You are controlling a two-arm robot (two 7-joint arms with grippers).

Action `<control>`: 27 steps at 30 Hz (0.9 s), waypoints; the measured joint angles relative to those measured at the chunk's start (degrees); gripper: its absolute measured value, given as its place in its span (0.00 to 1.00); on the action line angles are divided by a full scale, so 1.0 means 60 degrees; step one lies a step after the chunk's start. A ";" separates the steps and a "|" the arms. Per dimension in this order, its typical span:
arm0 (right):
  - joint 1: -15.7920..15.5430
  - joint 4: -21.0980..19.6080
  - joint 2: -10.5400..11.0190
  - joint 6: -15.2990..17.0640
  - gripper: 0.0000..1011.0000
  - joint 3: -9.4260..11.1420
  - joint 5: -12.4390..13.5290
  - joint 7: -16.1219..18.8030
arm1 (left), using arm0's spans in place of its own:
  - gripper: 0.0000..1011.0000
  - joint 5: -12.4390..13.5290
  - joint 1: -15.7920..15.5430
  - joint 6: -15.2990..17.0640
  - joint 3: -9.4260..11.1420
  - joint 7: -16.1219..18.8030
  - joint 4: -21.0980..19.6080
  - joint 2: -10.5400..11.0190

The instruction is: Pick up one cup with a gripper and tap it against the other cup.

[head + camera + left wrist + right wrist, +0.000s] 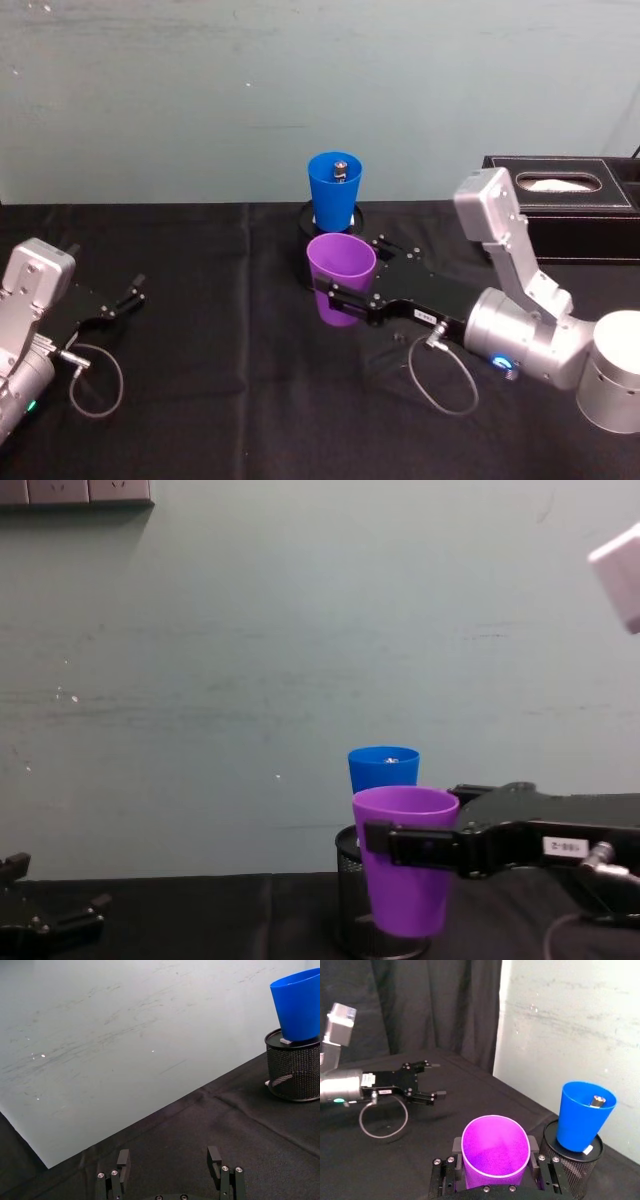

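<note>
At the near left, the left hand is parked above the black cloth surface, its fingers apart and holding nothing. Nearer centre, the right hand has clamped its long black fingers on either side of the purple cup, which looks lifted clear of the surface, upright and just in front of the blue cup. Both cups are smooth, tapered plastic without handles, so a loose squeeze could let the purple one slide. The blue cup perches on the flat, closed top of an upturned black mesh pen holder with a small metal piece inside. It is light and sits high, so a hard tap, or a finger striking first, could tip it.
</note>
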 joint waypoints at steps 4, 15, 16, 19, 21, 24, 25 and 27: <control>0.0283 0.0344 -0.0222 0.0208 0.73 -0.0090 0.0010 -0.0118 | 0.99 0.0000 0.0000 0.0000 0.0000 0.0000 0.0000 0.0000; 0.1235 0.1403 -0.0842 0.0434 0.73 -0.0254 -0.0207 -0.0401 | 0.99 0.0000 0.0000 0.0000 0.0000 0.0000 0.0000 0.0000; 0.1360 0.1559 -0.0930 0.0441 0.73 -0.0285 -0.0226 -0.0402 | 0.99 0.0000 -0.0001 0.0000 -0.0001 0.0000 0.0000 0.0000; 0.1560 0.1831 -0.1086 0.0434 0.73 -0.0330 -0.0276 -0.0402 | 0.99 0.0000 0.0000 0.0000 0.0000 0.0000 0.0000 0.0000; 0.1649 0.1964 -0.1163 0.0413 0.73 -0.0347 -0.0299 -0.0408 | 0.99 0.0000 0.0000 0.0000 0.0000 0.0000 0.0000 0.0000; 0.1807 0.2253 -0.1312 0.0328 0.73 -0.0371 -0.0379 -0.0467 | 0.99 0.0000 0.0000 0.0000 0.0000 0.0000 0.0000 0.0000; 0.1884 0.2391 -0.1385 0.0270 0.73 -0.0385 -0.0430 -0.0489 | 0.99 0.0000 0.0000 0.0000 0.0000 0.0000 0.0000 0.0000; 0.1991 0.2627 -0.1490 0.0140 0.73 -0.0408 -0.0513 -0.0502 | 0.99 0.0000 0.0000 0.0000 0.0000 0.0000 0.0001 0.0000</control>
